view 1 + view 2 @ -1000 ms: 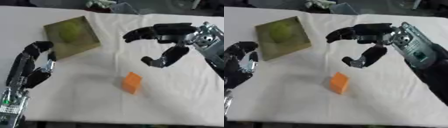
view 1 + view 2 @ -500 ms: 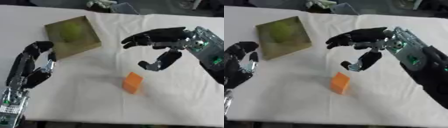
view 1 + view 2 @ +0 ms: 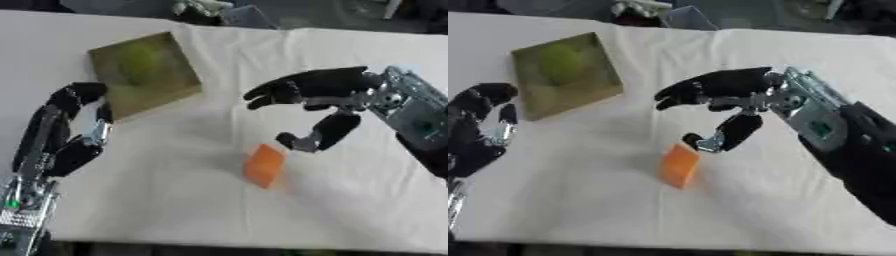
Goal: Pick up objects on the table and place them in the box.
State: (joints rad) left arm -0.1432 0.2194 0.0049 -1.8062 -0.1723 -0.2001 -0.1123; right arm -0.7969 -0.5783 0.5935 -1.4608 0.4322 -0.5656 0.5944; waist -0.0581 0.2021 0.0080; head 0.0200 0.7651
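Observation:
An orange block point(image 3: 263, 165) lies on the white tablecloth near the middle. My right hand point(image 3: 317, 95) hovers just above and to the right of it, open, fingers spread toward the left and thumb point(image 3: 317, 137) hanging down close to the block's top edge. The olive-green box point(image 3: 145, 73) sits at the back left with a green round fruit point(image 3: 138, 64) inside it. My left hand point(image 3: 72, 130) rests at the left edge, in front of the box, fingers relaxed and holding nothing.
The white table point(image 3: 175, 200) runs to its front edge at the bottom of the view. Some dark and pale clutter point(image 3: 210, 9) lies beyond the far edge.
My right hand has come down toward the orange block, its thumb now almost at the block. The left hand and the box have stayed put.

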